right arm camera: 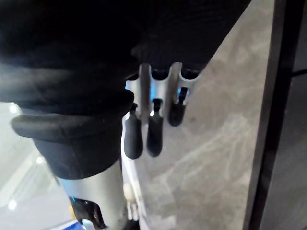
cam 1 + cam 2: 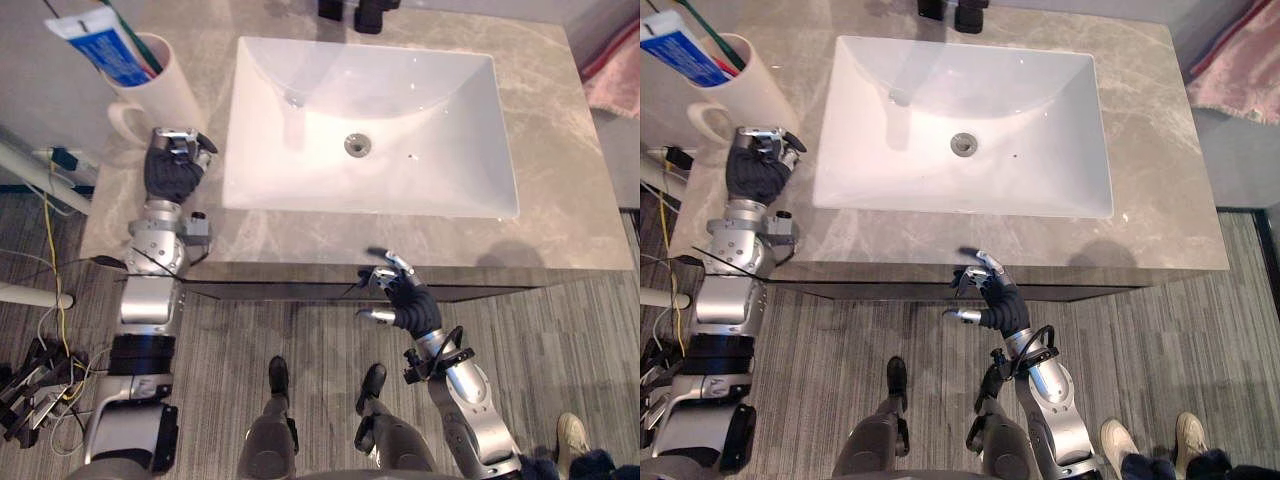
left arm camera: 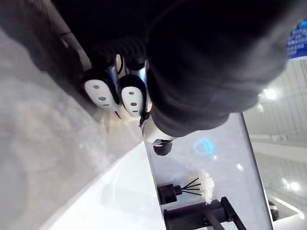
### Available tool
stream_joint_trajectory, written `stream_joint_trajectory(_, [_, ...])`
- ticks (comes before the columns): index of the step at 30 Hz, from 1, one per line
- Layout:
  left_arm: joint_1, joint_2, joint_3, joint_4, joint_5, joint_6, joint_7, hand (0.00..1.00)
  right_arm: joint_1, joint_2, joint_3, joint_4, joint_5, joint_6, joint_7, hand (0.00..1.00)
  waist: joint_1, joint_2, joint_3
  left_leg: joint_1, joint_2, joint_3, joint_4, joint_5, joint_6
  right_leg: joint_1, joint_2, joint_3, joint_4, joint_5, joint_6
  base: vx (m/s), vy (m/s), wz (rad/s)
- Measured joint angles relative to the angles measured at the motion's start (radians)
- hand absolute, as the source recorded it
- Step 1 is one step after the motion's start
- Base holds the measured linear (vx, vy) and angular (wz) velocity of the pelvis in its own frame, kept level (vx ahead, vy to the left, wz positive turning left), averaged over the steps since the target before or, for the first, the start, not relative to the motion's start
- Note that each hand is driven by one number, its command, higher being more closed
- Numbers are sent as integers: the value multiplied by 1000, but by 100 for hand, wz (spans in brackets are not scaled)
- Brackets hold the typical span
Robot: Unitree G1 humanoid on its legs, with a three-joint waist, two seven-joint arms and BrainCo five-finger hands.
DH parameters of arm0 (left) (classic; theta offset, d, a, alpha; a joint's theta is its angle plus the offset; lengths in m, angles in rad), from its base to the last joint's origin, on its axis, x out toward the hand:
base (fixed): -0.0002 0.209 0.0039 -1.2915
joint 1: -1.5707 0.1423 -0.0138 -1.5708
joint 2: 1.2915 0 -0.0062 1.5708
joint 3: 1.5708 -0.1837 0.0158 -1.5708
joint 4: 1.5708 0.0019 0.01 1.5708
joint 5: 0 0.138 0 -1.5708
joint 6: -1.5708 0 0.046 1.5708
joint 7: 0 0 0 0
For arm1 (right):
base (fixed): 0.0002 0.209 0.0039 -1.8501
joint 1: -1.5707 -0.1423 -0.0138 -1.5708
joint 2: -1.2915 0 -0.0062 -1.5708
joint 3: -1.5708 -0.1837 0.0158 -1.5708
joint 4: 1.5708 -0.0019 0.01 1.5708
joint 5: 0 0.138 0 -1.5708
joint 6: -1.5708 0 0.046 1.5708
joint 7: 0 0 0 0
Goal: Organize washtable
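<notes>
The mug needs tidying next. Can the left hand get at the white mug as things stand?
Probably yes: the left hand sits on the counter just in front of the mug, nothing between them.

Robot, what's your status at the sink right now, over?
Left robot hand beside white mug holding toothpaste. Right robot hand open, empty, at counter's front edge. Nothing in the way seen.

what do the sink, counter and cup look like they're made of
Sink: white glazed ceramic by its look, smooth and glossy with soft reflections. Counter: grey stone or stone-look slab, pale veins, low sheen; which is unclear. Cup: probably cream ceramic, thick wall and handle, satin surface.
</notes>
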Motion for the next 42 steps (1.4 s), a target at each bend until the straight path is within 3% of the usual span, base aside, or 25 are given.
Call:
stream_joint_trajectory(4, [-94,62,-29,54,-7,1,1,100,68,-7,-5,61,-1,51,-29,0,-4,4,7,-6,3,-1,0,0,0,-1,4,-2,-8,2,0,63,15,0])
stream_joint_trajectory(9, [-103,67,-42,44,-9,-1,-3,100,100,-18,-6,60,-1,53,-41,0,-7,7,11,-7,3,-5,0,-1,0,0,4,-11,-9,2,0,67,25,3])
stream_joint_trajectory(12, [-37,54,-87,-59,-9,-3,-25,100,101,-19,-6,60,-1,54,-41,0,-9,7,11,-5,2,-13,1,-1,0,7,3,-23,-9,2,0,30,22,7])
stream_joint_trajectory(18, [57,-4,-118,-112,-10,-4,-77,100,90,-19,-6,60,-1,67,-39,0,-9,9,11,20,0,-22,0,-1,1,39,2,-35,-11,0,0,-2,27,5])
stream_joint_trajectory(24, [185,-32,-113,-207,-88,-15,-98,100,78,-25,-6,60,-1,67,-36,0,-2,25,9,32,-2,-32,0,0,1,59,-1,-56,-11,-4,-3,-5,31,5])
stream_joint_trajectory(34, [299,-64,-20,-232,-97,-24,-117,100,90,-49,-7,77,-2,80,-17,0,-1,72,-45,69,-8,-66,0,3,3,123,-2,-102,-28,-5,-1,38,31,10])
stream_joint_trajectory(42, [308,-64,8,-188,-127,-23,-97,100,91,-45,-1,81,-3,82,-17,0,-2,75,-92,69,-6,-68,-1,4,2,125,0,-105,-29,-6,-1,1,15,2])
